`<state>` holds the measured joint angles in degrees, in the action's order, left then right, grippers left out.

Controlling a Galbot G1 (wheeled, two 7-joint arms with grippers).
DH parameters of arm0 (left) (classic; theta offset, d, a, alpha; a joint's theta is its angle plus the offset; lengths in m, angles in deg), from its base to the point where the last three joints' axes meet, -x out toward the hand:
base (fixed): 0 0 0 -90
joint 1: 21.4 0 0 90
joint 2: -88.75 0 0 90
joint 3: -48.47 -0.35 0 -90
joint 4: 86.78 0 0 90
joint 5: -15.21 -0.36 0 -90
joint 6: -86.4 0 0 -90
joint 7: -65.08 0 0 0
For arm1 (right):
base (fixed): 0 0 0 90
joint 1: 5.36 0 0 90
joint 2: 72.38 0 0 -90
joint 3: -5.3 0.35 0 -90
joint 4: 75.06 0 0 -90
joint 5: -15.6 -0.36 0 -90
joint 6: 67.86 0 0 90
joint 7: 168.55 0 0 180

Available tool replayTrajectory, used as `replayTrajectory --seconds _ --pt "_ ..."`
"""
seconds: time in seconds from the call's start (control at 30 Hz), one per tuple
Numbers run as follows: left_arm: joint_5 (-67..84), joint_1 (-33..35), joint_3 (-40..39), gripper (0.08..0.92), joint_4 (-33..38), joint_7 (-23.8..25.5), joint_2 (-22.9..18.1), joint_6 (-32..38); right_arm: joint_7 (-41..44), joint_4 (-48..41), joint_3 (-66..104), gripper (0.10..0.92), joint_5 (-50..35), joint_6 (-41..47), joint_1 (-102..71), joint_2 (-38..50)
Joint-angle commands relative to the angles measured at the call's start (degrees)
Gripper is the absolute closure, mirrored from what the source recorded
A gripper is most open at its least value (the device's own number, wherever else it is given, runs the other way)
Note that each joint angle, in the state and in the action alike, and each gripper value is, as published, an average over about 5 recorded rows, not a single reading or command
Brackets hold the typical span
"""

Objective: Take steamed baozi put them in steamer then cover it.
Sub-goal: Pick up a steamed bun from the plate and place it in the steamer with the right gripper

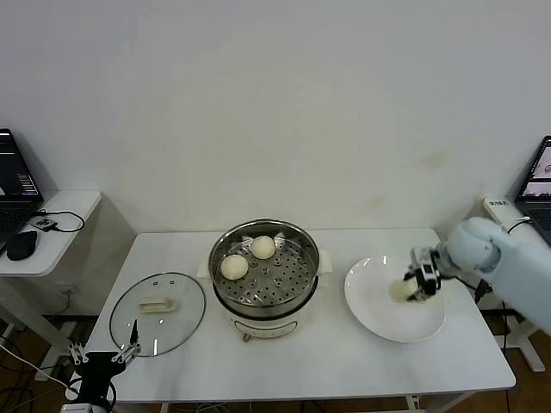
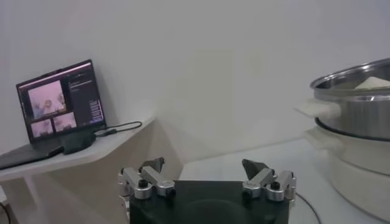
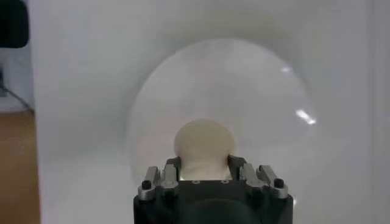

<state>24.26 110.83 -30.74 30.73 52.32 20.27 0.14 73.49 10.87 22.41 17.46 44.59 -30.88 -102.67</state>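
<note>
Table (image 1: 344, 361): white, rectangular, set against a pale wall; bare surface ran along its near edge and at its far right corner.

Steamer (image 1: 263, 274): steel pot on a cream base, at the table's centre, uncovered. Two buns sat on its perforated tray, one at the far side (image 1: 263, 247) and one at the left side (image 1: 234, 267), close together but apart; the right and near parts of the tray were open.

Lid (image 1: 158, 312): clear glass with a cream handle, lying flat on the table left of the steamer, its near-left rim close to the table's corner.

Plate (image 1: 379, 318): white, flat, right of the steamer, with a gap between the two; its right rim lay well inside the table's right edge.

Bun above plate (image 3: 204, 141): cream-white, round, held in the right gripper above the plate.

Right gripper (image 1: 421, 282): reaching in from the right, over the plate, fingers (image 3: 172, 167) set on either side of the bun and pressed against its flanks. The bun was lifted clear of the plate.

Left gripper (image 1: 102, 354): parked off the near-left corner of the table, below the lid, fingers (image 2: 152, 165) spread wide with nothing between them.

Side desk (image 1: 52, 215): left of the table, carrying a laptop (image 1: 15, 185) and a mouse (image 1: 21, 245).
</note>
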Motion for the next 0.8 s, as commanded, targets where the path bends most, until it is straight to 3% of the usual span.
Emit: replayTrajectory --seconds 0.03,0.37,0.8 --pt "0.17 -0.03 0.03 0.177 0.03 -0.02 0.17 0.05 -0.34 -0.24 -11.15 0.508 -9.46 0.79 24.73 -8.41" --pt "0.76 -0.66 0.36 0.177 -0.58 -0.08 -0.01 0.05 -4.07 -1.55 -16.87 0.508 -15.33 1.72 29.95 -24.57" --pt "0.73 -1.08 0.5 0.177 -0.03 -0.09 -0.88 -0.03 -2.92 -5.2 -24.85 0.507 -13.32 -11.13 24.5 -37.83"
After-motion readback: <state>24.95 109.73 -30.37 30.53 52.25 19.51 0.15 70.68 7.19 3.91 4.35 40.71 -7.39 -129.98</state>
